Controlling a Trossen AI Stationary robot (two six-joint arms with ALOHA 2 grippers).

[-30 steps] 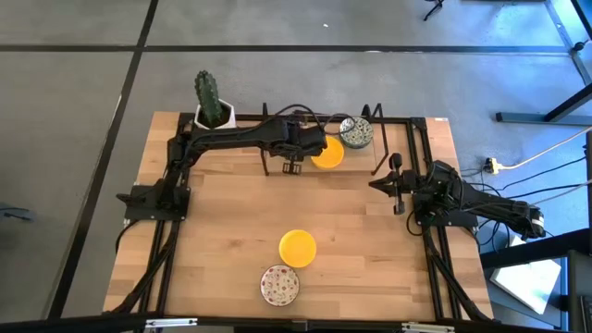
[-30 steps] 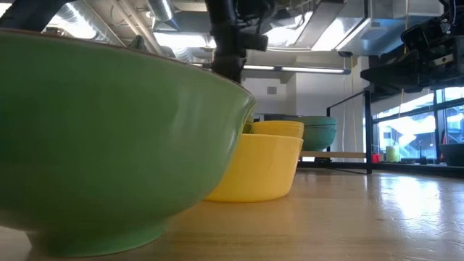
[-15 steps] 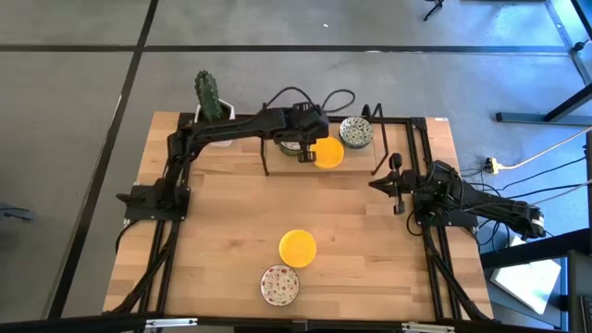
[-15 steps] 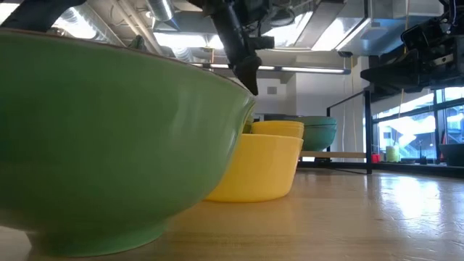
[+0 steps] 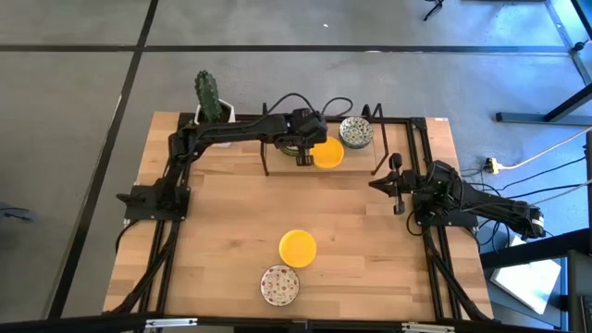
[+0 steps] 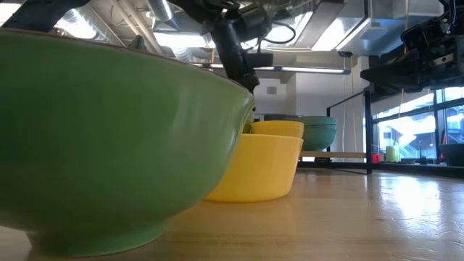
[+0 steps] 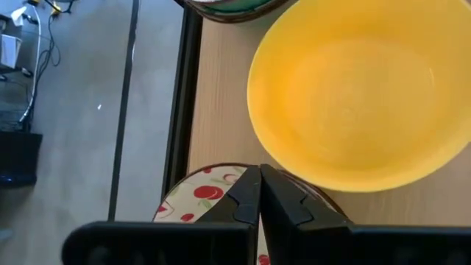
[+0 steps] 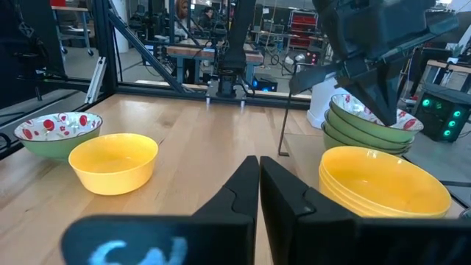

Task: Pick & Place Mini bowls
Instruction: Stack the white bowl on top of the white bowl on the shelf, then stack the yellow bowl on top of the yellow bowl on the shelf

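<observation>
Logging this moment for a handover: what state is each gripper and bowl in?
Left gripper: shut, over the floral stack.
Right gripper: shut, empty, parked right.
Yellow stack: upright, nested.
Grey-green patterned bowl: upright.
Lone yellow bowl: upright, empty.
Lone floral bowl: upright, empty.

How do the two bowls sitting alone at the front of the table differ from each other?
The yellow bowl is plain all over; the red-speckled bowl is white inside with red specks. In the right wrist view, the speckled one shows a green outside, the yellow one none. Both are small, round, upright and empty.
</observation>
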